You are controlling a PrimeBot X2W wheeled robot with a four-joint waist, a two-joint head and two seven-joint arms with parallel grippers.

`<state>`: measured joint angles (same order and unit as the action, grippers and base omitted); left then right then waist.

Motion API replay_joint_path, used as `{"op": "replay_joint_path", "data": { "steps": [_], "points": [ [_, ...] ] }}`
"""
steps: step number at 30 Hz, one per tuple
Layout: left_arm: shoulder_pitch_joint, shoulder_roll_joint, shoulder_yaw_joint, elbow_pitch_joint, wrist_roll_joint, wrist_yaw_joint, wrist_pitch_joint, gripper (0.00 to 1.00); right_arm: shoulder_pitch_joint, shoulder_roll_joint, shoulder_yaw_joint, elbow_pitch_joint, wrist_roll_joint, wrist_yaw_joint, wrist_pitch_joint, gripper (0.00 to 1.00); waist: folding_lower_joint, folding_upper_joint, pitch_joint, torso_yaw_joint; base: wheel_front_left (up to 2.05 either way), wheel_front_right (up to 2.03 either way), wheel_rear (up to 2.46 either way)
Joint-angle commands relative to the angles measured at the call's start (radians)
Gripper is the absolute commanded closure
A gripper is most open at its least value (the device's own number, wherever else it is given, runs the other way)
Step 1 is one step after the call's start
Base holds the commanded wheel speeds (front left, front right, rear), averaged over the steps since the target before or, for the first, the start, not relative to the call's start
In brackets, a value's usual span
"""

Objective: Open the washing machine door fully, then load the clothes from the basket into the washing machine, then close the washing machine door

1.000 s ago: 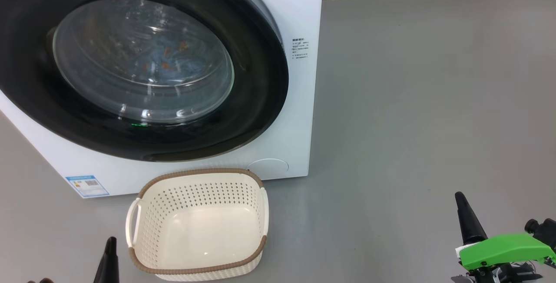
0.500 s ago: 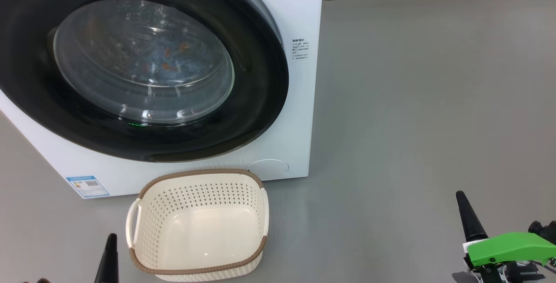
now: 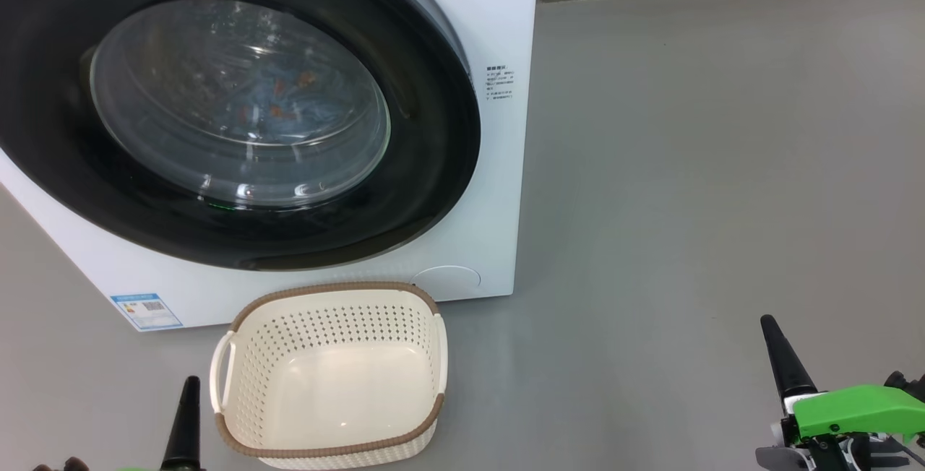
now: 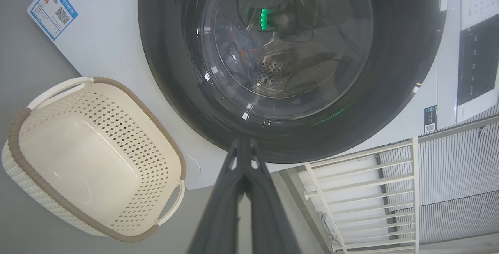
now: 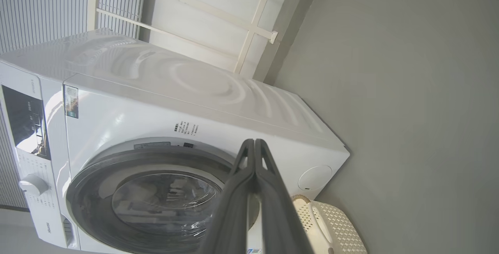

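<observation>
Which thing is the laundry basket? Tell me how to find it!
Find the big white washing machine with the round black door. On the grey floor just in front of it sits the basket. It is the cream tub with holey sides, a brown rim and two handles.

**Door shut, clothes behind the glass**

The door (image 3: 433, 160) of the washing machine (image 3: 498, 189) is seen shut against the white front. Blue clothes (image 3: 282, 99) with orange motifs are glimpsed through its glass bowl. The basket (image 3: 329, 289) is set on the grey floor (image 3: 686, 204) just before the machine, its bare cream bottom exposed. The left gripper (image 3: 189, 395) is seen beside the basket, and the right gripper (image 3: 775, 344) well apart at the lower right.
</observation>
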<state>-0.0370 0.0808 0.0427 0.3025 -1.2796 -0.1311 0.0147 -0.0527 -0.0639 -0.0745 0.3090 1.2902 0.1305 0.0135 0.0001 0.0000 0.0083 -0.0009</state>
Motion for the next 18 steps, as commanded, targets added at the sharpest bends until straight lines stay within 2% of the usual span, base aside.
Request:
{"op": "replay_joint_path", "data": {
  "steps": [1,18],
  "points": [
    [-0.043,0.010,0.031,-0.033,-0.026,0.000,0.008,1.00,-0.046,-0.006,0.005,-0.033,0.027,0.000,0.008,1.00,0.0000,0.0000,0.000,0.000,0.00,0.00,0.00],
    [-0.058,-0.012,0.053,-0.046,-0.191,0.000,0.058,1.00,-0.051,0.005,-0.020,-0.050,0.186,0.000,0.059,1.00,0.0000,0.0000,-0.003,0.001,0.00,0.00,0.00]
  ]
}}
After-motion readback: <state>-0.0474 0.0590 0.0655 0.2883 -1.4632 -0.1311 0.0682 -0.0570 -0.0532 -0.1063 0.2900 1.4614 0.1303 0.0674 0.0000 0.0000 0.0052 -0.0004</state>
